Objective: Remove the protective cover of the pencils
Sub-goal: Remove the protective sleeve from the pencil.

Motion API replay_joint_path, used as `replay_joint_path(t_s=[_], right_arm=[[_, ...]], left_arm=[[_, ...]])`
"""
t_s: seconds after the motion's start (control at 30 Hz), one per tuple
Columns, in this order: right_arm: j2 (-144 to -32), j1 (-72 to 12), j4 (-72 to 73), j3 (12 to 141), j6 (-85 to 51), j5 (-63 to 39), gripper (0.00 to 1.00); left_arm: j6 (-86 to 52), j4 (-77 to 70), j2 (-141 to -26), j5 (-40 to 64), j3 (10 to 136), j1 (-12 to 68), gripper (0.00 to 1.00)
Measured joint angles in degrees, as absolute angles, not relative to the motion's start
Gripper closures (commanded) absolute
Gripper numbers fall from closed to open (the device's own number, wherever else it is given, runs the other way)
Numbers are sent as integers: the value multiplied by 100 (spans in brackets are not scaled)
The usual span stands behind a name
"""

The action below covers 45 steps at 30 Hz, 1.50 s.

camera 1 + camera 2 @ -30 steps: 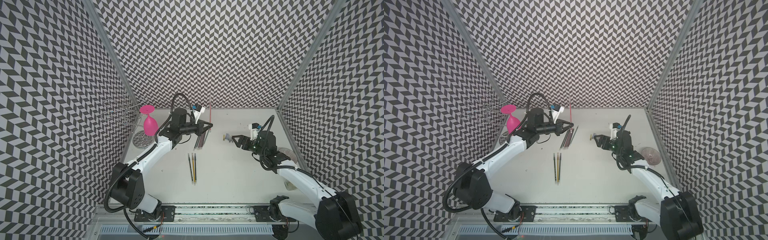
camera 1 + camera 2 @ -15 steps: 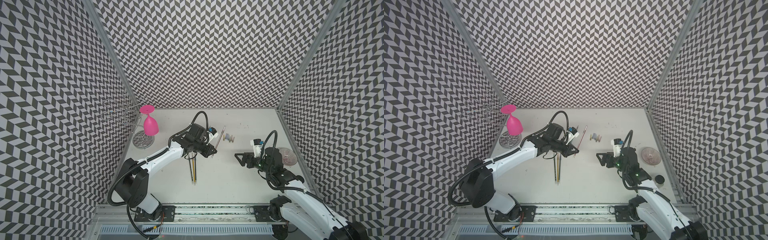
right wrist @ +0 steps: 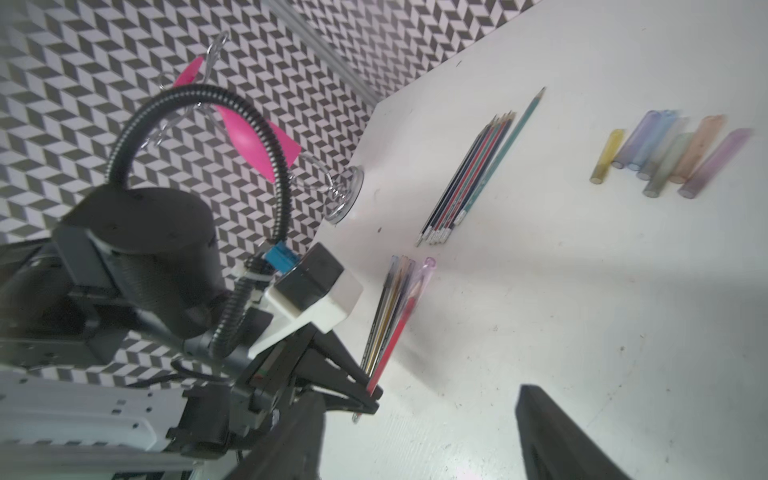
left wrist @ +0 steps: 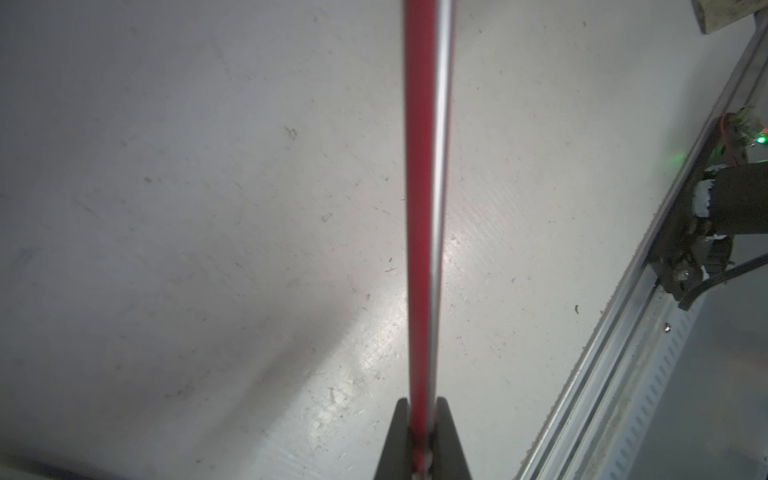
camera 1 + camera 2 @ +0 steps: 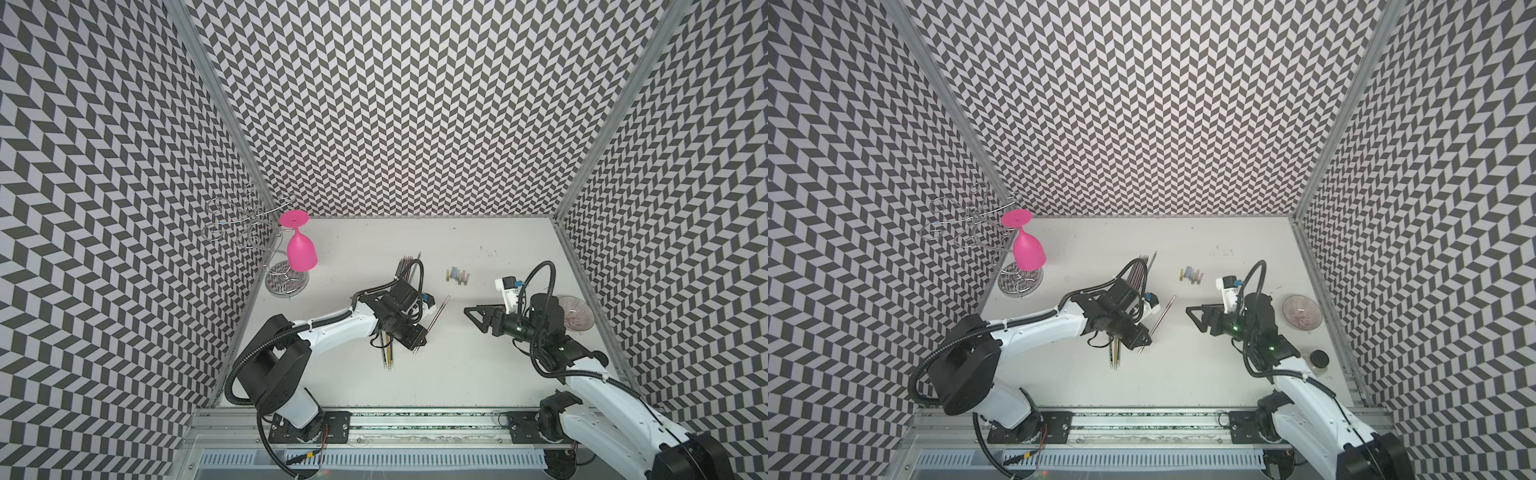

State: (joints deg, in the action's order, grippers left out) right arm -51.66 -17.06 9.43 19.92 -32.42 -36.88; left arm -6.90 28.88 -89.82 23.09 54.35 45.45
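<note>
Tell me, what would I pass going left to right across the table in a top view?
Pink glass → far pencils → covers → bowl.

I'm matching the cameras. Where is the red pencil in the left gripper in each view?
Top view: red pencil slanting at mid-table.
Top view: the pencil again at mid-table.
Left wrist: the pencil runs through the picture's centre.
Right wrist: the pencil rises from the gripper, pink cover on its tip.
Landmark: the left gripper, shut on its end.
</note>
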Motion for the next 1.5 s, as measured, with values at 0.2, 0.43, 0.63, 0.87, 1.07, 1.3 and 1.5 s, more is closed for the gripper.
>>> replay_joint_path(t_s=[0.2,0.43,0.63,0.87,1.07,1.3,1.5], right_arm=[[-6069,-1706,2047,1756,-4010,-4348,48],[-6947,-1708,3048,1706,-4434,-4711,51],[-7636,-1772,3798,1708,-4641,-4729,53],[-8187,-2023,4609,1793,-5002,-4687,57],[-8374,-2130,4779,2235,-5155,-4488,65],[-8650,-2246,4799,2408,-5231,-4272,68],[-8823,-2368,4814,2449,-5341,-4180,82]], left_arm=[[-690,2888,-9002,2171,5435,4534,100],[-661,2932,-9028,2086,5443,4534,100],[-602,2950,-9026,2235,5531,4532,100],[-604,2952,-9026,2296,5533,4532,100],[-604,2950,-9026,2327,5531,4532,100],[-604,2950,-9026,2324,5531,4508,100],[-607,2950,-9026,2327,5531,4508,100]])
